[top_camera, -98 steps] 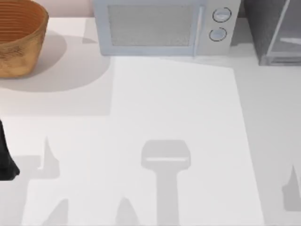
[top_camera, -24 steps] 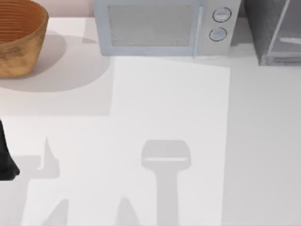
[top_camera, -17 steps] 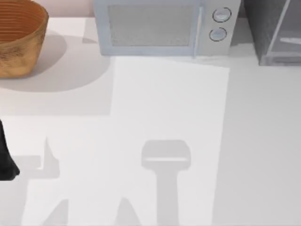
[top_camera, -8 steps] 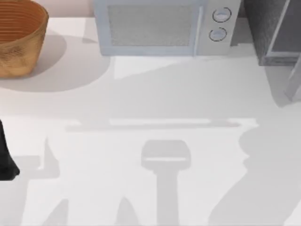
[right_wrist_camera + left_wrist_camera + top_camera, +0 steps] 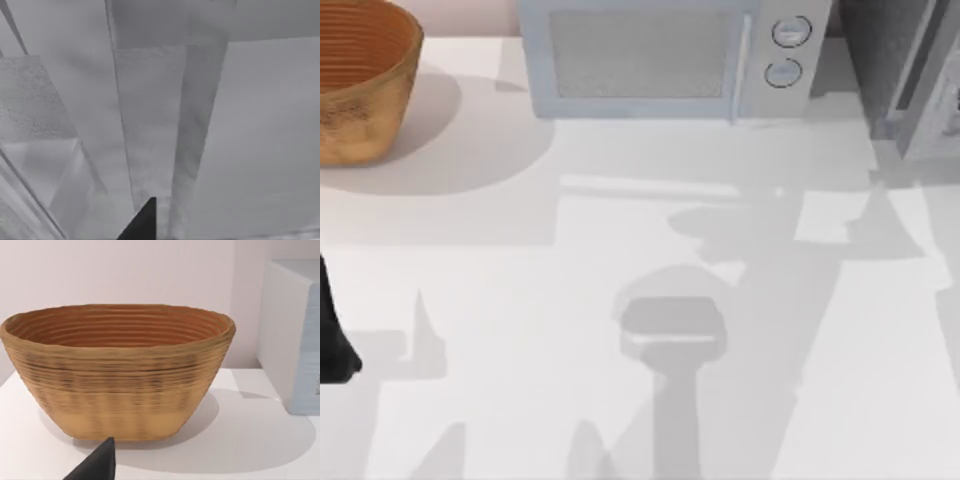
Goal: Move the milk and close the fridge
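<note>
The fridge [image 5: 876, 58], a dark grey speckled cabinet, stands at the table's back right corner. Its pale door [image 5: 932, 104] with a light grey frame leans at an angle by the right edge of the top view. The right wrist view looks from close by onto the speckled fridge wall [image 5: 31, 98] and the pale door panels [image 5: 150, 125], with a dark tip of my right gripper [image 5: 145, 222] in front. The milk is out of view. My left arm [image 5: 332, 335] is parked at the table's left edge, and its gripper's dark tip [image 5: 97, 466] points at the basket.
A woven brown basket [image 5: 360, 85] sits at the back left, large in the left wrist view [image 5: 117, 372]. A light grey microwave [image 5: 665, 58] with two round dials stands at the back middle. Broad shadows lie across the white tabletop [image 5: 520, 300].
The fridge door has swung to a new angle at the back right. Large shadows have swept over the right and middle of the table. The left arm has not moved.
</note>
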